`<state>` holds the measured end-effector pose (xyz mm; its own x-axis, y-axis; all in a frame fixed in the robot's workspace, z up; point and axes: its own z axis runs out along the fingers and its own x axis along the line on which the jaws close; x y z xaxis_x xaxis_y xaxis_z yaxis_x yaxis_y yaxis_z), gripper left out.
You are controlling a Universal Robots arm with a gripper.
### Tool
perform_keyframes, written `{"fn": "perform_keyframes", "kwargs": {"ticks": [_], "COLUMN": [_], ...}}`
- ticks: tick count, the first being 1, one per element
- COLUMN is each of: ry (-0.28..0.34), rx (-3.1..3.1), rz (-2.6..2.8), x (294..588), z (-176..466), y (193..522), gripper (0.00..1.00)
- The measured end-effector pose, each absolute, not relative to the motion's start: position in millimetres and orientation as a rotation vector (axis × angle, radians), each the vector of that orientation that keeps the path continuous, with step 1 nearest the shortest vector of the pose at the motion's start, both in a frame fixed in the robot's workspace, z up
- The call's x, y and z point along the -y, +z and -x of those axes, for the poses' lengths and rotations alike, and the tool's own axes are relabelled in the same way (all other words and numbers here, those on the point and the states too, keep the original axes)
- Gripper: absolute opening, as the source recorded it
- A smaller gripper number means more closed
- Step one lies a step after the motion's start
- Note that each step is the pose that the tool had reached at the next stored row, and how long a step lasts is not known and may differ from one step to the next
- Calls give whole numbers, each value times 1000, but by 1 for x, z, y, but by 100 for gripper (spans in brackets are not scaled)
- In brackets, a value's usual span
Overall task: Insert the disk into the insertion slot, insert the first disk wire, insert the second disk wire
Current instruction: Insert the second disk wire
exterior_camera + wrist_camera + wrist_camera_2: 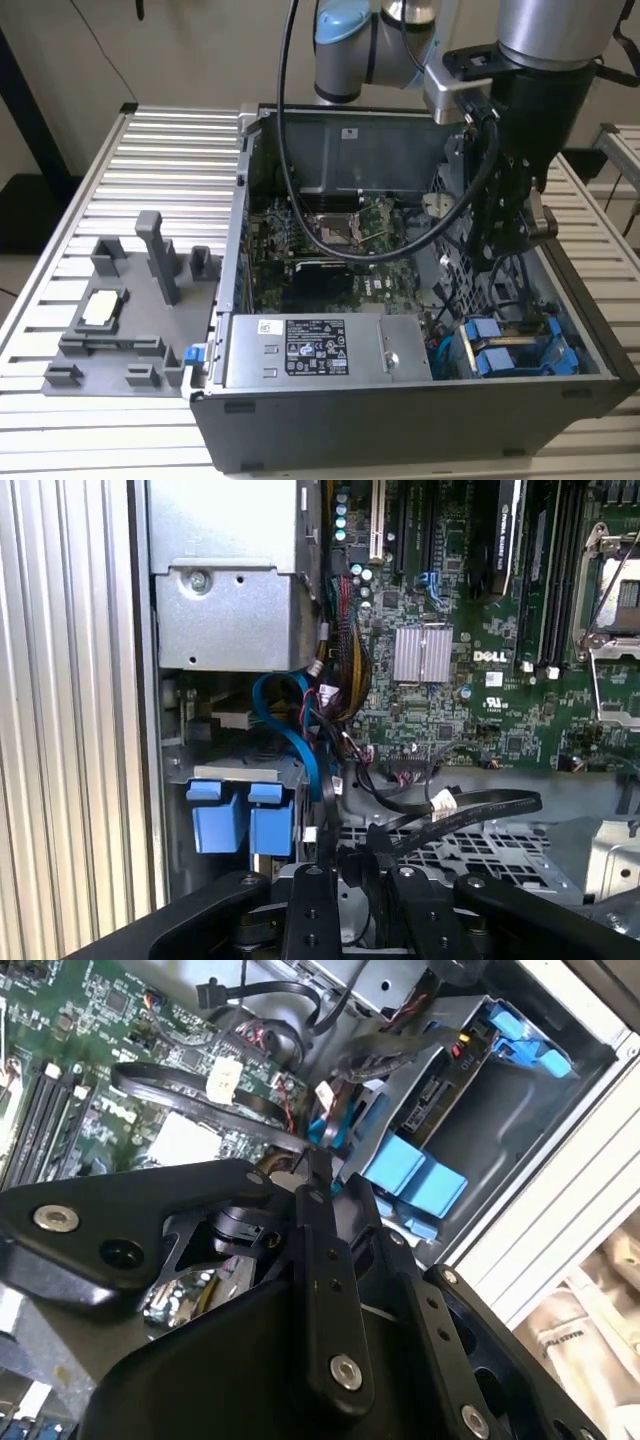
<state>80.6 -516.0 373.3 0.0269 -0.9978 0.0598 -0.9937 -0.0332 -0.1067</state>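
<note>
The disk [497, 360] lies in its bright blue carrier inside the insertion slot [585, 352], the grey drive cage at the case's front corner on the exterior view's right. Its blue front tabs [245, 825] [415, 1175] show in both wrist views. My gripper [495, 258] hangs inside the case just behind the cage. A flat black disk wire [470, 805] [190, 1095] curves over the board and ends at my fingertips [318, 1165], which are still part open. A blue wire [290, 720] loops beside the cage.
The silver power supply box [320, 350] fills the case's front edge. The green motherboard [340, 240] with loose cable bundles [345, 670] lies behind it. A grey fixture [120, 310] with uprights stands on the ribbed table [170, 160] at the exterior view's left.
</note>
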Motion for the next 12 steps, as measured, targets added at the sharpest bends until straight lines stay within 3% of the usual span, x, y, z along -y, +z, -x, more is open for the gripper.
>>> {"fn": "perform_keyframes", "kwargs": {"ticks": [12], "ry": [-234], "rx": [-2127], "rz": [2241], "x": [516], "z": [-75], "y": [369], "gripper": [27]}}
